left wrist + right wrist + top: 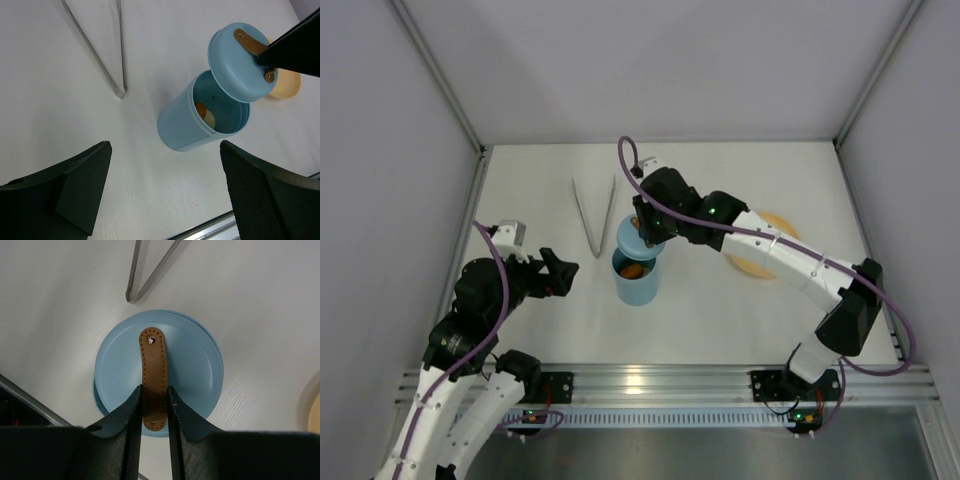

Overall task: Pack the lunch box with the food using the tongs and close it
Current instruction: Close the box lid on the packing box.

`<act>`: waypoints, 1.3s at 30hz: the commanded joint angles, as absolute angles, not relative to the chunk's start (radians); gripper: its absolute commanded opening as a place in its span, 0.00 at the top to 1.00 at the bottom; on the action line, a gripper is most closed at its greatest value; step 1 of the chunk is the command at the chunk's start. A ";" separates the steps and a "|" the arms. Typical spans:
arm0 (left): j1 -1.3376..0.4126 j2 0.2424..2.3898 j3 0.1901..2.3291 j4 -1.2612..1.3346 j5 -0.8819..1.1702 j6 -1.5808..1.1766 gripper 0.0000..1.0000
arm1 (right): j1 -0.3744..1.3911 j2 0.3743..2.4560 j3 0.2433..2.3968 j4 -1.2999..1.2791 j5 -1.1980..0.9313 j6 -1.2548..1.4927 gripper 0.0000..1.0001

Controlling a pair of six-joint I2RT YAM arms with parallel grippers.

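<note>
The light blue lunch box [638, 287] [182, 131] stands upright mid-table with its mouth uncovered. Food shows inside it, an orange piece [633, 269] [201, 108] beside a pale one. My right gripper [648, 226] [153, 389] is shut on the brown handle [153, 360] of the round blue lid [631, 238] [235, 60] [192, 360]. It holds the lid just above the tub's far rim, partly over the opening. The tongs [599, 245] [121, 91] [129, 297] lie flat beyond the tub. My left gripper [560, 272] [165, 146] hangs open and empty left of the tub.
An orange-yellow plate [767, 264] [289, 82] [313, 407] lies right of the tub, partly under my right arm. White walls close off the left, back and right sides. A metal rail [660, 382] runs along the near edge.
</note>
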State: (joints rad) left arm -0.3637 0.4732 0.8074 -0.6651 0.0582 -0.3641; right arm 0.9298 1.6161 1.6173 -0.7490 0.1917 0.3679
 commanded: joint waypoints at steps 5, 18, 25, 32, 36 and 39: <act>-0.364 0.469 0.804 -0.607 0.049 -0.365 0.06 | 0.988 1.577 1.634 -0.758 0.206 0.397 1.00; -0.365 0.469 0.804 -0.606 0.046 -0.368 0.06 | 1.032 1.621 1.612 -0.761 0.213 0.414 1.00; -0.365 0.469 0.802 -0.604 0.045 -0.367 0.05 | 1.042 1.647 1.588 -0.761 0.212 0.416 1.00; -0.374 0.471 0.802 -0.606 0.037 -0.368 0.05 | 1.043 1.660 1.582 -0.755 0.207 0.417 1.00; -0.379 0.471 0.802 -0.607 0.034 -0.370 0.05 | 1.043 1.660 1.574 -0.749 0.206 0.417 1.00; -0.379 0.474 0.802 -0.607 0.034 -0.370 0.05 | 1.043 1.666 1.569 -0.746 0.199 0.417 1.00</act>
